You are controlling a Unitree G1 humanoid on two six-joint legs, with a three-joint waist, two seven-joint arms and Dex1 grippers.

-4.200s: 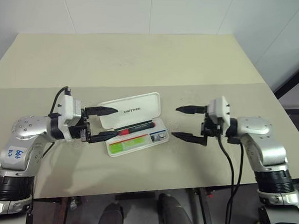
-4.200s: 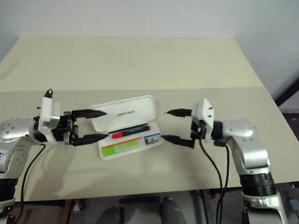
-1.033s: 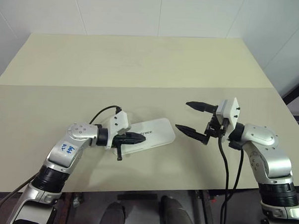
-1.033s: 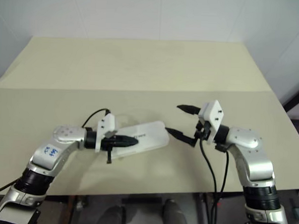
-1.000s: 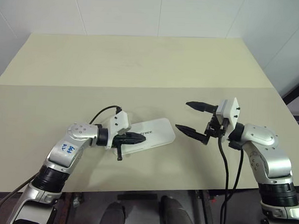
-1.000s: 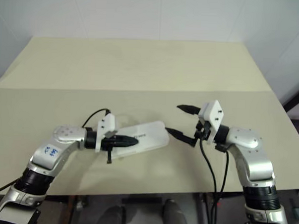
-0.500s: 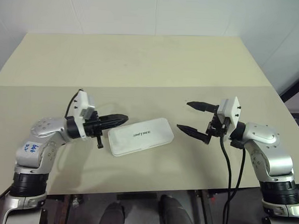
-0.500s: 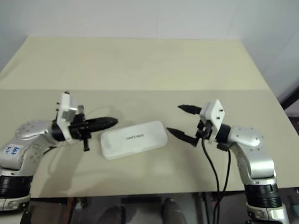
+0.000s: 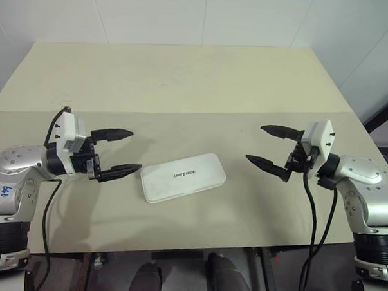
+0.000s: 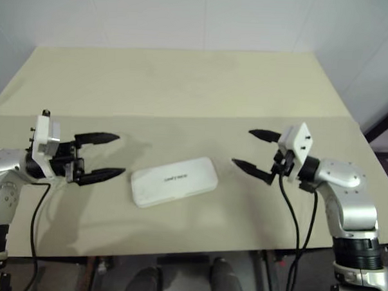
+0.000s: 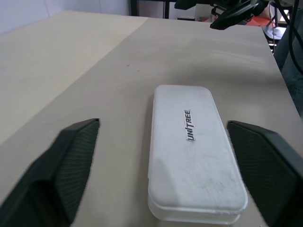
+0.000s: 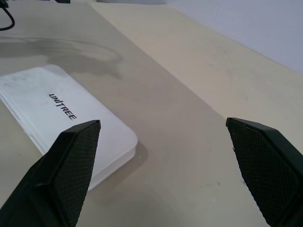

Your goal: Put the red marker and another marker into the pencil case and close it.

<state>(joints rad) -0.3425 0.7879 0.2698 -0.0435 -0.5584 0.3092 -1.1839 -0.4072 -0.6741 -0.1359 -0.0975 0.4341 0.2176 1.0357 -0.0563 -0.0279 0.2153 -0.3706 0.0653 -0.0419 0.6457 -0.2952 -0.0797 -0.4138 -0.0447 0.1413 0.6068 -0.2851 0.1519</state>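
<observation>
Since the earlier frames our left gripper (image 9: pixel 117 152) had drawn back from the pencil case (image 9: pixel 183 177) toward the left edge of the table (image 9: pixel 184 80) and had spread its fingers wide; before, they were pressed together on the lid. The case, open earlier with the red marker and a flat green card lying inside, was now closed, so we could not see them any more.

From the head views, the case lay flat near the middle of the front edge of the table, between the two grippers and apart from both. Our right gripper (image 9: pixel 267 147) hung wide open toward the right edge, holding nothing.

From the left wrist view, the lid with the printed name looked down flat on the base all along the near end, and both fingers (image 11: pixel 71 161) stood empty at its sides.

From the right wrist view, the corner of the case (image 12: pixel 66 123) also looked seated, with no gap visible.

We judged the task nearly finished. To do it well, both arms should retreat without touching the case again.
</observation>
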